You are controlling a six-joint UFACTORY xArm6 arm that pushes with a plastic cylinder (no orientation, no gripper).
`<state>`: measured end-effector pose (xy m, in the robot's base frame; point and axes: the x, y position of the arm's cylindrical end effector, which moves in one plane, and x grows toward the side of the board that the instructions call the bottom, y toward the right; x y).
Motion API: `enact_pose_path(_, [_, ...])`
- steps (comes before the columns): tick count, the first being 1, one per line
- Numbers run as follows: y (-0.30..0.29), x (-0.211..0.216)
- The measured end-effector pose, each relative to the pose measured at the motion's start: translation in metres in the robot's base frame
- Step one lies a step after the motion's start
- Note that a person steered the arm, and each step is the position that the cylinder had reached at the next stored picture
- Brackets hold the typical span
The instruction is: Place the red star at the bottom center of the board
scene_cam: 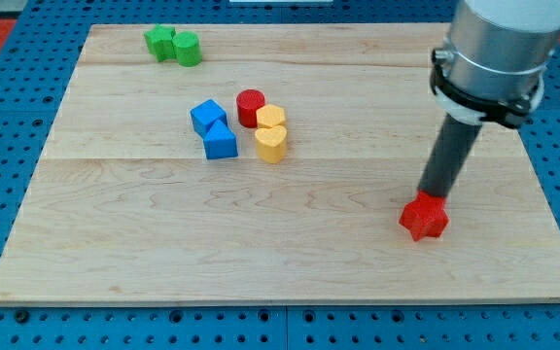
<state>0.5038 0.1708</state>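
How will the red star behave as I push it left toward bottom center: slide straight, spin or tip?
The red star looks low and flat-based, so it will probably slide, not tip or roll. My tip sits at its upper edge, and the notched outline may let it spin or slip off. The wooden board looks smooth.

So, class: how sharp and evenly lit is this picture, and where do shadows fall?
Camera view: lighting is soft and even, no glare on the board; blocks cast faint shadows; the red star by my tip is crisp, while the arm's grey housing looks slightly soft.
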Motion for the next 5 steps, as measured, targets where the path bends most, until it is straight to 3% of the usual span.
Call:
enact_pose_path(1, [-0.016,0.046])
enact_pose_path(2, [-0.047,0.059])
enact_pose_path(3, [-0.010,0.070])
enact_pose_path(4, [-0.014,0.105])
enact_pose_path(5, [-0.068,0.096])
